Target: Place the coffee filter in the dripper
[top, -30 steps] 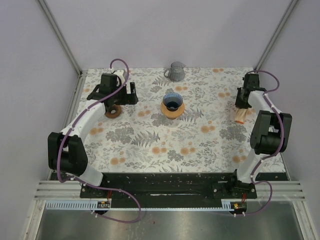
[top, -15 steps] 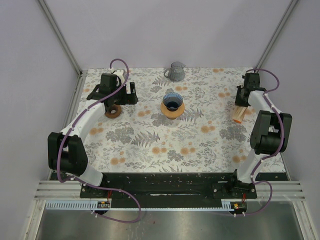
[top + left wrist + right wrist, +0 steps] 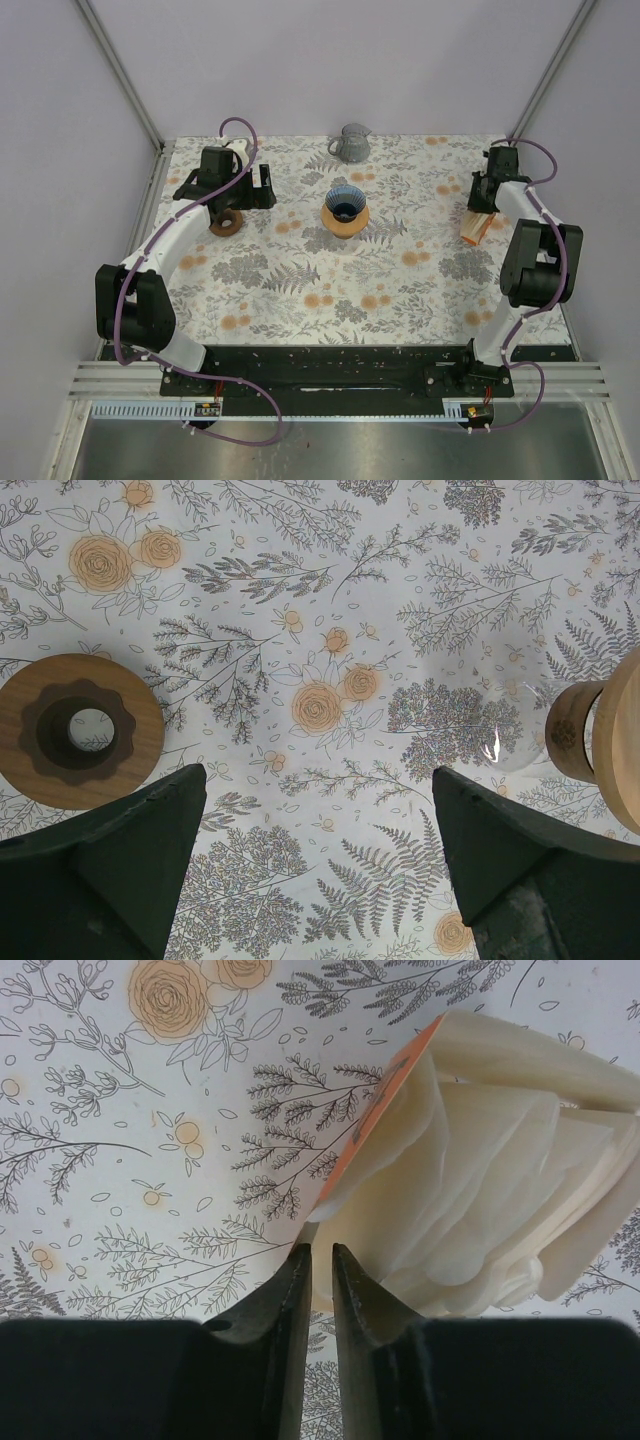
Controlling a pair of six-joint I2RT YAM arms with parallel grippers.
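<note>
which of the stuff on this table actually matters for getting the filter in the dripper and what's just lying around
For the job:
- pack of coffee filters, at the right edge
- blue striped dripper, mid-table on its wooden collar

Just lying about:
- grey mug, at the far edge
- wooden ring, on the left side

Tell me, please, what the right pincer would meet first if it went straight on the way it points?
Most likely the stack of coffee filters, its orange-edged corner lying just ahead of the right pincer; whether they already touch is unclear.
</note>
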